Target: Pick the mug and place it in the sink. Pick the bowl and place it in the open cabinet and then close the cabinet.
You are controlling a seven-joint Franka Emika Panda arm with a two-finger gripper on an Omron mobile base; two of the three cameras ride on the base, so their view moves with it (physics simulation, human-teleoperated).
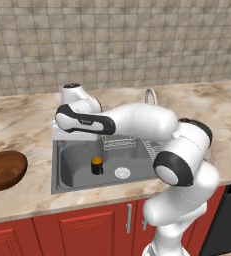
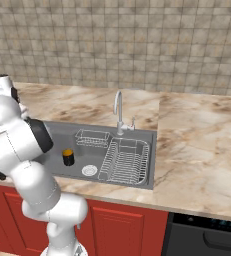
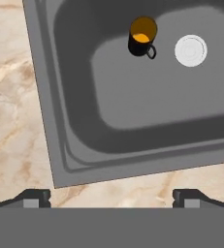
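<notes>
The mug [image 3: 142, 37] stands upright in the sink [image 3: 74, 160], at nine o'clock from the drain [image 3: 191, 50]. The gripper [image 3: 111, 196] hangs spread wide, empty.

Marble counter [image 2: 197, 150], tiled wall [image 1: 112, 40], red base cabinets [image 1: 87, 230], dishwasher [image 2: 207, 235].

You see the sink [image 1: 67, 165] in dark grey metal with a pale round drain [image 3: 191, 50]. The mug [image 3: 142, 36] is black outside, orange inside. The bowl [image 1: 4, 170] is glossy dark brown. Your counter [image 2: 197, 145] is beige marble with brown veining, the wall [image 2: 137, 40] grey-beige tile, the base cabinets [image 1: 82, 230] red.
</notes>
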